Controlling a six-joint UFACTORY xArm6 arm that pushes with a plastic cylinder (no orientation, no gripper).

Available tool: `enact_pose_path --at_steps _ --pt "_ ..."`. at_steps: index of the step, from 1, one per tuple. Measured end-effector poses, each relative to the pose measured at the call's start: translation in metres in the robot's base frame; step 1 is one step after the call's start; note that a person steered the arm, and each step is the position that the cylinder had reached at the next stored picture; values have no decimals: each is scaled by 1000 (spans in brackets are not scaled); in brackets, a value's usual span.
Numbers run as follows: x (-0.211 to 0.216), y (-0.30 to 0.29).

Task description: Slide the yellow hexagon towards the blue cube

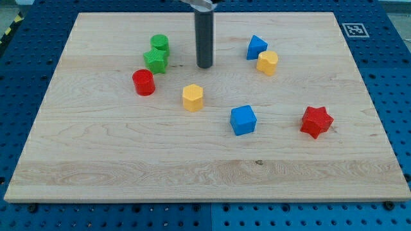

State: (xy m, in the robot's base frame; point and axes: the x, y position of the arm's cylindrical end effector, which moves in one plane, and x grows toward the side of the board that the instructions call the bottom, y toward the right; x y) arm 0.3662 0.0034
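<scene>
The yellow hexagon lies near the middle of the wooden board. The blue cube lies to its lower right, about a block's width away. My tip rests on the board just above and slightly right of the yellow hexagon, with a small gap between them. The rod stands upright and rises out of the view's top.
A second yellow block and a blue block sit together at upper right. A green cylinder and a green star sit left of my tip, a red cylinder below them. A red star lies at right.
</scene>
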Motion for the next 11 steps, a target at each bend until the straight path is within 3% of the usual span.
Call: enact_pose_path --at_steps 4,7,11 --pt "50 2" --pt "55 -77" --pt "74 -80"
